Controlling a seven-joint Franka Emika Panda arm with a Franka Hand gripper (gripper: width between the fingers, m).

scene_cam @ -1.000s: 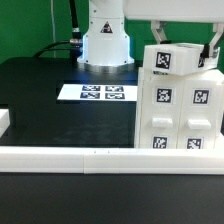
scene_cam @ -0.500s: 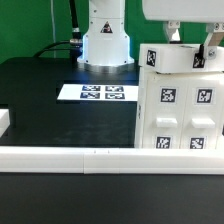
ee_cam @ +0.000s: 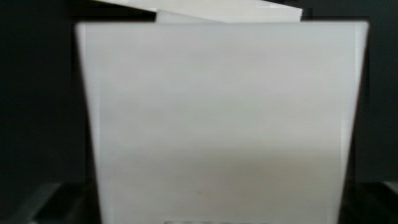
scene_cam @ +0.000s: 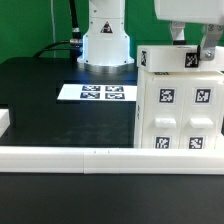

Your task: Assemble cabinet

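Tool (scene_cam: 196, 47) opening at stiff, light, slippery top panel (scene_cam: 178, 58) over cabinet (scene_cam: 178, 110) at desk (scene_cam: 60, 105) right; best gripped across thin edges.

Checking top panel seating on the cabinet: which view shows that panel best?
Exterior view: the top panel lies across the cabinet body, tag visible, gripper at it. Wrist view shows only a plain white face, with edges but no clear tags for judging alignment.

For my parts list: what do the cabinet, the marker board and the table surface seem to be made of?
The cabinet looks like matte white plastic, smooth and moulded, with printed black-and-white tags. The marker board seems a thin flat white sheet, possibly plastic or card. The table appears covered in a dull black, non-reflective material, perhaps cloth or mat.
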